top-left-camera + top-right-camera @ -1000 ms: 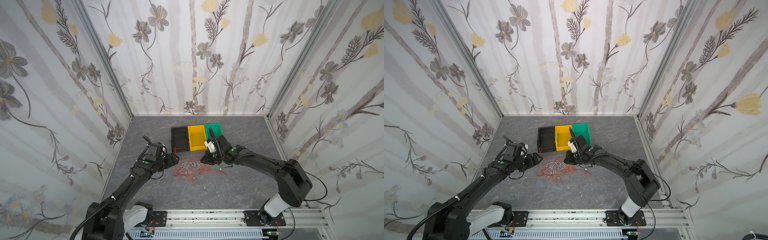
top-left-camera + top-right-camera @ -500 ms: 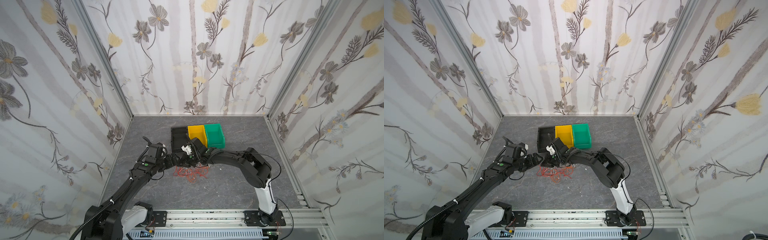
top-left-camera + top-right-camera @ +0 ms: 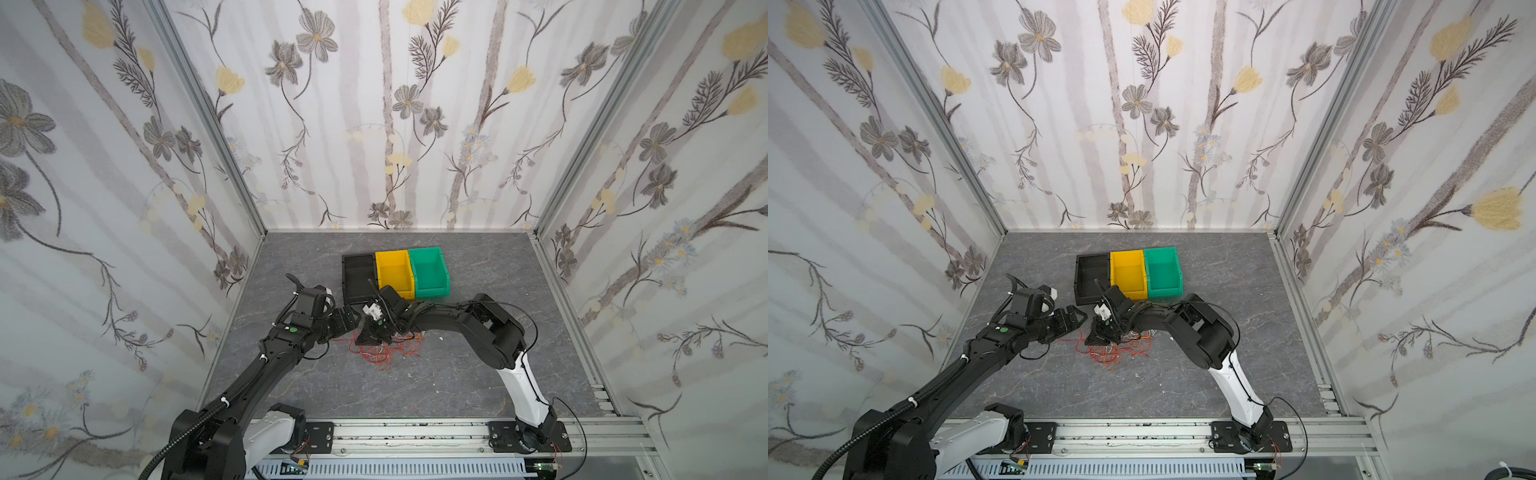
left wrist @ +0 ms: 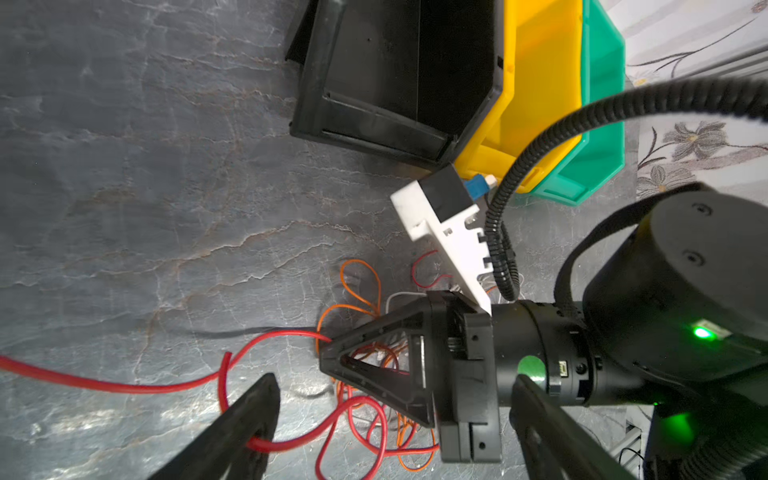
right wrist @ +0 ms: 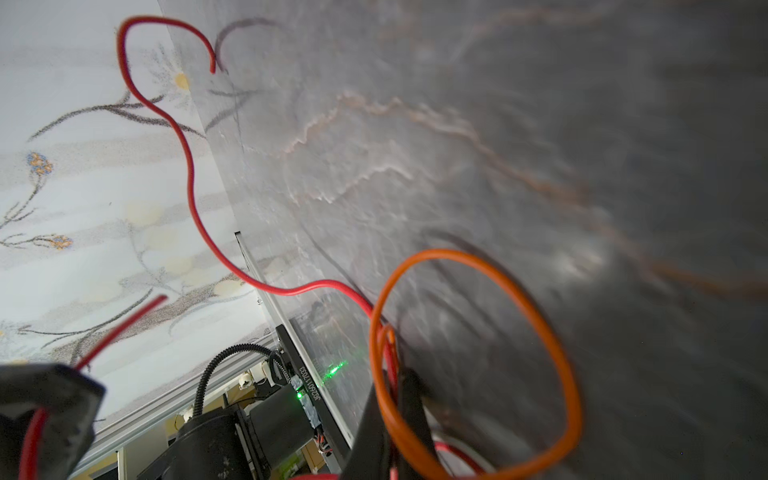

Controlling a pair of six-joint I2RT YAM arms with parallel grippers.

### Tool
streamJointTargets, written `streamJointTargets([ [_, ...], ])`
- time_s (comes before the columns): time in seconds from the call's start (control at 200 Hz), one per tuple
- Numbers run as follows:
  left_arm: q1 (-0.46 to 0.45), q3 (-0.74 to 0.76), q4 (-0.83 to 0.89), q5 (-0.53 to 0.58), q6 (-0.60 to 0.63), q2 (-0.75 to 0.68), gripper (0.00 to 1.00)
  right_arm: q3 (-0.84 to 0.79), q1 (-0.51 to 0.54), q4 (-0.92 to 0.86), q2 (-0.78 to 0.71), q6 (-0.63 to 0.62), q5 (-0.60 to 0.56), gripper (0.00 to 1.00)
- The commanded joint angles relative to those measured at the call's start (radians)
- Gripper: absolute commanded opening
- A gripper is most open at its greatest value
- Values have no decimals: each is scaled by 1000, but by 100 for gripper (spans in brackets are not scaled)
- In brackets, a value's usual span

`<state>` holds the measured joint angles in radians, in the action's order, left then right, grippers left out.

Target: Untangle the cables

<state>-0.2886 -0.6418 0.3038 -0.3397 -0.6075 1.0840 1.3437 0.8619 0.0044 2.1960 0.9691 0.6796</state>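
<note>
Right end effector is closed, its tip down in the cables heaped mid-table, apparently to draw 1 strand out. Left end effector hovers just beside, fingers apart, likely to pin the rest. We cannot confirm a pinched strand, since the arm hides part of the tangle.

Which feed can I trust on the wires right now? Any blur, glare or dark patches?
Right wrist view: the red wire is sharp, the orange loop a little soft, the table beyond it smeared and dim. Left wrist view: crisp, with pale glare patches on the table beside the cables. In both top views: even light, no blur, but the cables show tiny.
</note>
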Motion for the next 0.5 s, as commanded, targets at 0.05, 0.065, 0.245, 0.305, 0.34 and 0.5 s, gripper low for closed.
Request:
streamJointTargets([
  [0.05, 18, -23, 22, 34, 26, -3, 89, -193, -58, -64, -75, -31, -117, 0],
  [0.065, 19, -24, 23, 35, 28, -1, 89, -211, -62, -60, -83, -31, -120, 0],
  [0.245, 45, -61, 75, 48, 69, 20, 89, -360, -139, -12, -156, -45, -141, 0],
  [0.305, 52, -74, 94, 54, 82, 27, 89, -399, -159, -11, -178, -53, -156, 0],
  [0.34, 59, -79, 101, 57, 89, 28, 90, -417, -170, -10, -189, -58, -161, 0],
  [0.5, 94, -107, 145, 76, 125, 39, 90, -529, -231, -8, -246, -90, -190, 0],
])
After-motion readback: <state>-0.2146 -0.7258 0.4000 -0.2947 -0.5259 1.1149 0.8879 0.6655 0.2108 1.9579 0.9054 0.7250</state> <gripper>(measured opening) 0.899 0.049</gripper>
